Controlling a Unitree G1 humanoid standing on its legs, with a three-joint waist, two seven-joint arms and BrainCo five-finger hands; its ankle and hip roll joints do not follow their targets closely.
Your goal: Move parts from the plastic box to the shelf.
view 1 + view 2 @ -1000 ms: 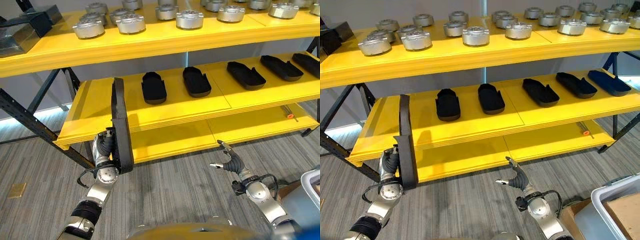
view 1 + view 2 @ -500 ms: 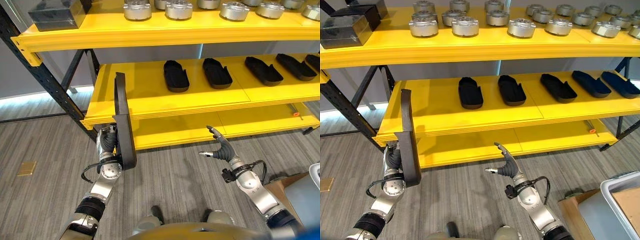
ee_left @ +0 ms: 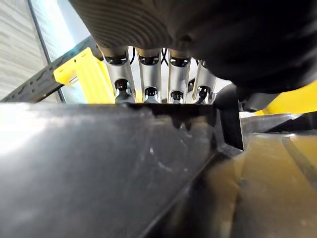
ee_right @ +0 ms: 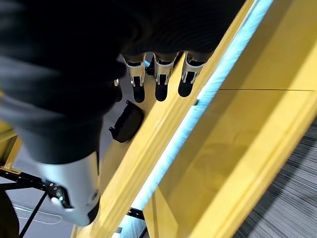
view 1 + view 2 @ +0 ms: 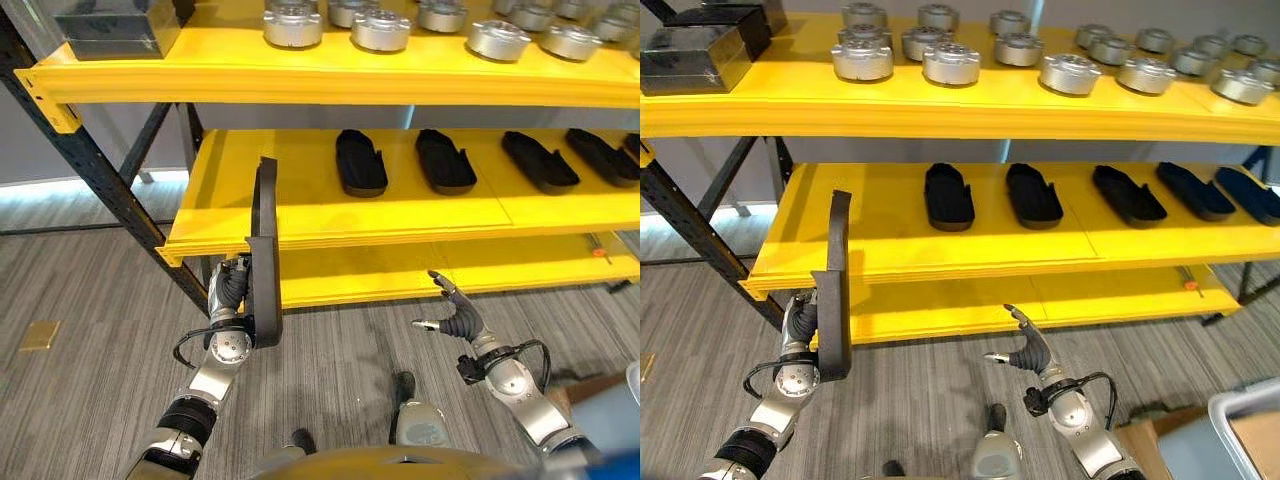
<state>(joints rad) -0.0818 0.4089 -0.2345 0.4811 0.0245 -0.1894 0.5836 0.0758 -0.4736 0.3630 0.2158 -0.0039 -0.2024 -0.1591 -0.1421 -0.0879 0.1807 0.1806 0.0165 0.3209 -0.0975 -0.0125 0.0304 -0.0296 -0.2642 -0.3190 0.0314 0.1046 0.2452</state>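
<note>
Left eye view puts the yellow shelf (image 5: 330, 215) just beyond my left hand (image 5: 232, 290). That hand has its fingers wrapped around the long black part (image 5: 264, 250), holding it upright on edge, I judge to clear the shelf lip before laying it beside the black parts (image 5: 360, 162) farther in. My right hand (image 5: 458, 318) hangs empty, fingers spread.

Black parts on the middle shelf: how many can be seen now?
5, lying in a row on the middle shelf. More may be hidden past the right edge.
</note>
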